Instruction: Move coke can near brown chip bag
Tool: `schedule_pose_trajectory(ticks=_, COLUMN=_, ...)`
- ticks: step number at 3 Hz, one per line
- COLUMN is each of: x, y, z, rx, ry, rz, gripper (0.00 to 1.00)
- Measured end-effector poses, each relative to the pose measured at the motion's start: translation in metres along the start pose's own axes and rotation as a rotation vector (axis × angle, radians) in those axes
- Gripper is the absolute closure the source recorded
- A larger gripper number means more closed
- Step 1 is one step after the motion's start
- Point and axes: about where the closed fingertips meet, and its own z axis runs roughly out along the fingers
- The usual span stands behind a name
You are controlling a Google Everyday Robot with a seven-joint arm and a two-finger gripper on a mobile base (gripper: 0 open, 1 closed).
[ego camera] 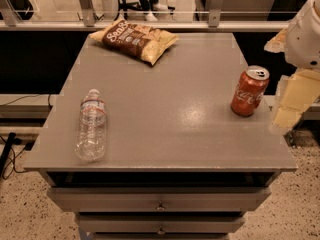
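Grey table (175, 129) | coke can (249, 91) upright — gripper (291, 104) beside | brown chip bag (134, 39) far

glossy metal coke can (249, 91), crinkled brown chip bag (134, 39), smooth table (190, 139) — pale plastic gripper (289, 106) at right edge

Pale cream hand (291, 103) off the right edge of the grey tabletop (175, 109). Just left of it: red coke can (249, 91), white script, silver top. Farther left, beyond: brown chip bag (134, 38), white lettering, tan-yellow edges.
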Motion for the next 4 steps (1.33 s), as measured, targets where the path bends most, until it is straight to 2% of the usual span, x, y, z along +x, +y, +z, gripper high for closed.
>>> schedule_pose_trajectory(ticks=1, x=0.002, y=-0.005, z=0.002, rx=0.003, ry=-0.006, rz=-0.001, gripper=0.00)
schedule_pose_trajectory(ticks=2, x=0.011, y=-0.030, z=0.012, rx=0.012, ry=-0.033, rz=-0.005, gripper=0.00)
schedule_pose_trajectory(ticks=3, x=0.037, y=-0.068, z=0.027, rx=0.011, ry=-0.110, rz=0.045, gripper=0.00)
schedule_pose_trajectory(ticks=4, x=0.064, y=-0.109, z=0.056, rx=-0.020, ry=-0.243, rz=0.130, gripper=0.00)
